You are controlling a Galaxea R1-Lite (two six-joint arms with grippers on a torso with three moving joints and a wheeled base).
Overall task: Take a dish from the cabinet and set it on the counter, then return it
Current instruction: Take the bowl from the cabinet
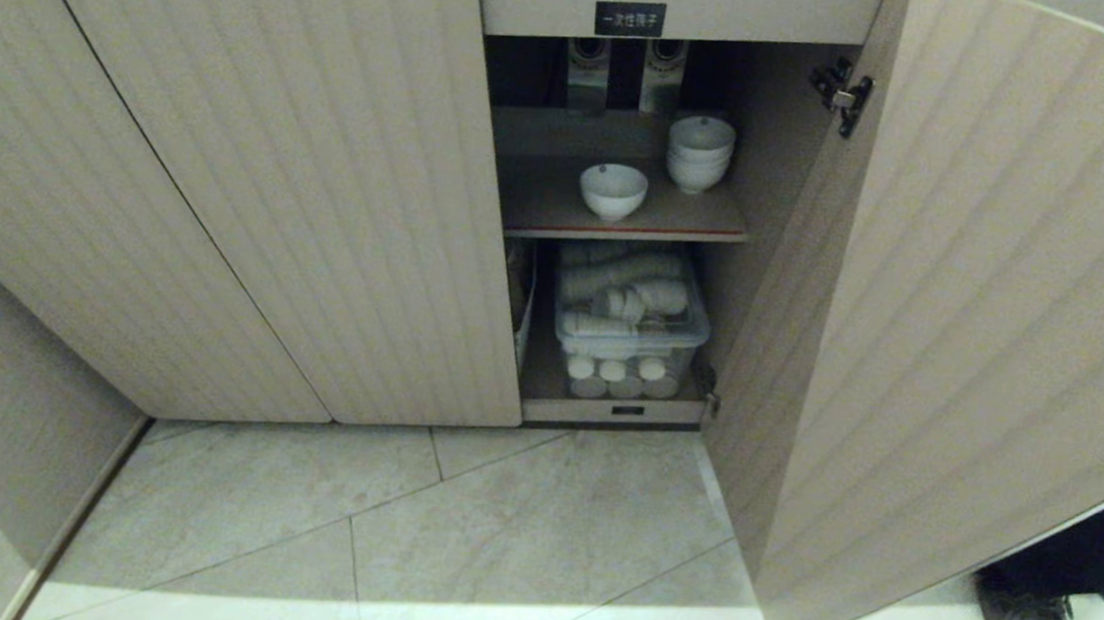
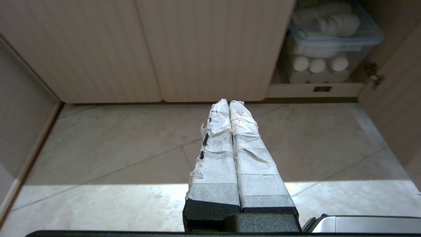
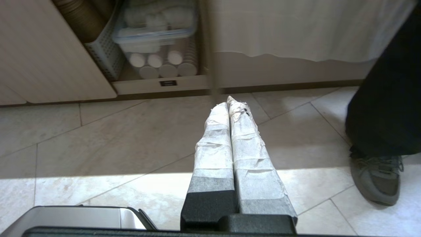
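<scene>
In the head view, inside the open cabinet (image 1: 677, 17), the bowl (image 1: 612, 191) stands alone and upright on the upper shelf (image 1: 556, 219), just beside a stack of bowls (image 1: 700, 152) set further back; neither arm appears here and no worktop is in sight, so the task is judged to be at its start, the taking-out not yet begun. In the left wrist view, the left claw (image 2: 229, 102) is pressed together and empty, low over the floor (image 2: 98, 148), facing closed doors. In the right wrist view, the right claw (image 3: 228, 100) is likewise pressed together and empty, aimed to the right of the box of cups (image 3: 158, 36) on the cabinet floor, a person's shoe (image 3: 375, 184) nearby. The bowl sits well above both claws; the next move calls for raising one, spreading it and reaching to the rim.
</scene>
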